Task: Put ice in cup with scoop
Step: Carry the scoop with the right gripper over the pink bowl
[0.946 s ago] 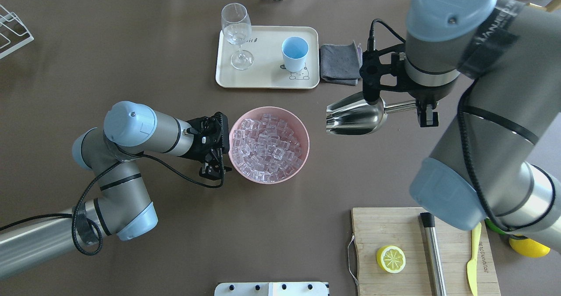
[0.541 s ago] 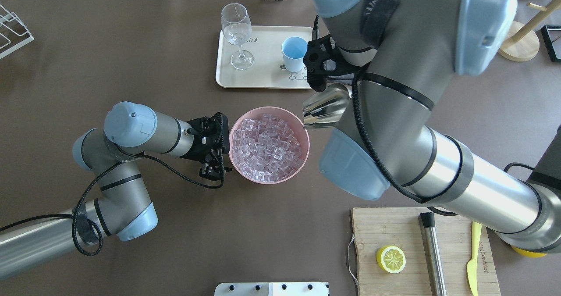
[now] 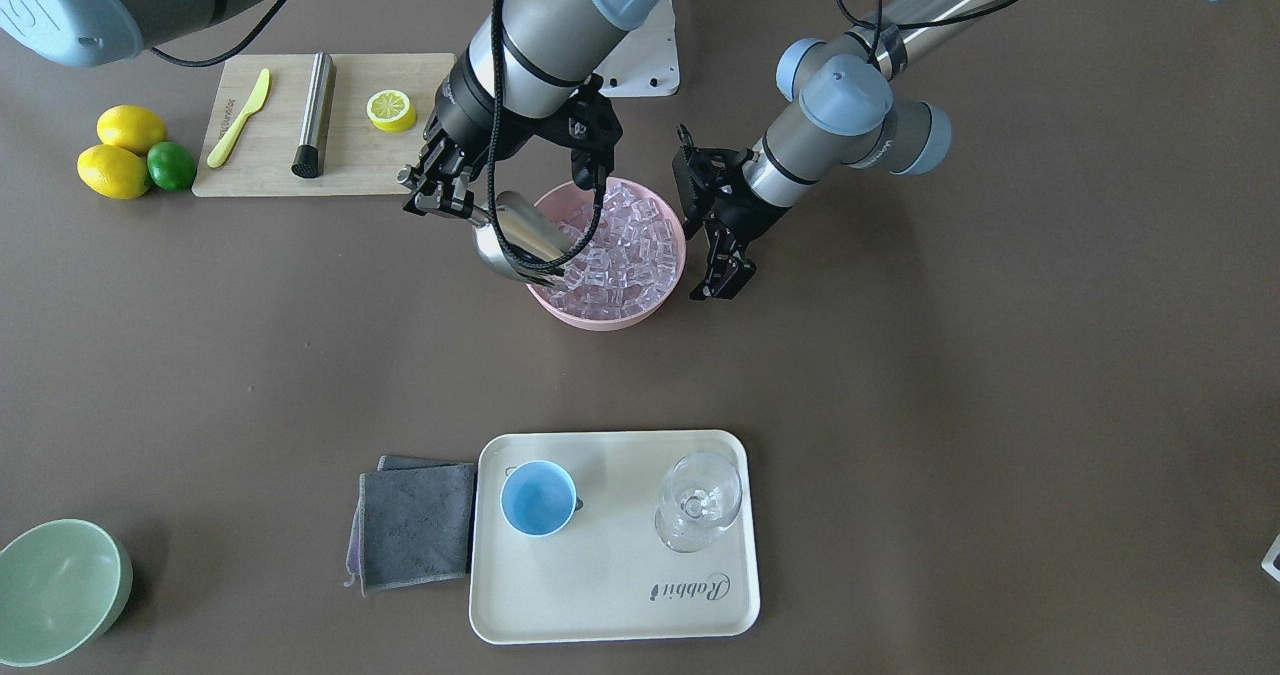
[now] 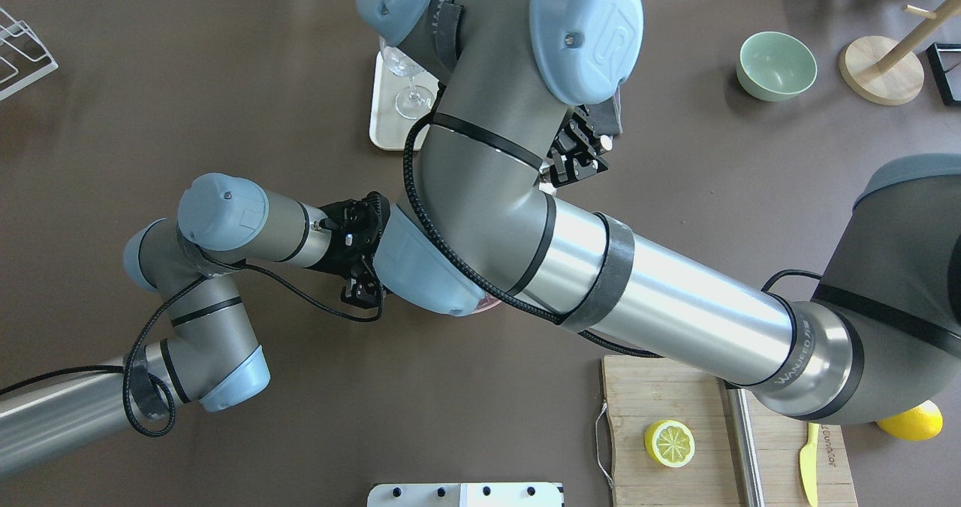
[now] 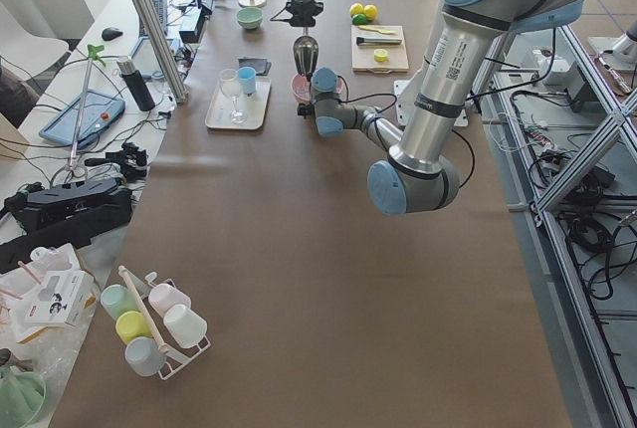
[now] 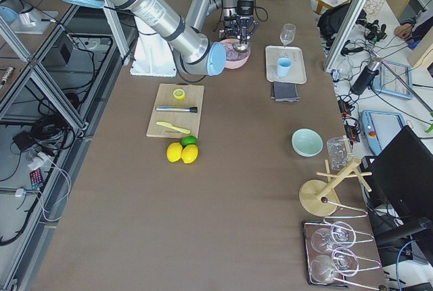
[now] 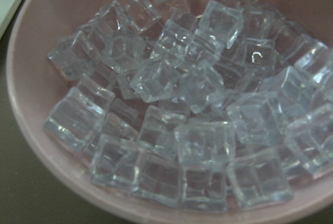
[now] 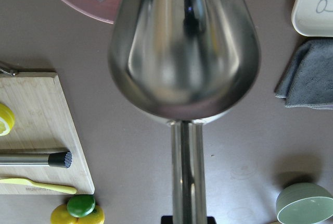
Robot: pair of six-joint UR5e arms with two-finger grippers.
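The ice [image 3: 625, 245] fills a pink bowl [image 3: 610, 317] at mid-table, and it shows close up in the left wrist view [image 7: 182, 104]. My right gripper [image 3: 437, 193] is shut on the rod handle of the steel scoop [image 3: 515, 240]. The scoop tilts down, its mouth at the ice on the bowl's side. Its trough [image 8: 182, 52] looks empty. My left gripper [image 3: 722, 280] stands beside the bowl's other side, looks open and holds nothing. The light-blue cup [image 3: 538, 498] stands empty on the cream tray [image 3: 610, 615]. In the overhead view my right arm hides the cup and the bowl.
A stemmed glass [image 3: 700, 500] shares the tray, and a grey cloth [image 3: 415, 525] lies beside it. A green bowl [image 3: 55, 590] sits at a far corner. A cutting board [image 3: 350, 165] holds a lemon half, a steel cylinder and a yellow knife. Lemons and a lime [image 3: 171, 167] lie next to it.
My right arm has swung across with the scoop, from beside the bowl to the bowl's rim, and tilted it down toward the ice. My left arm has not moved.
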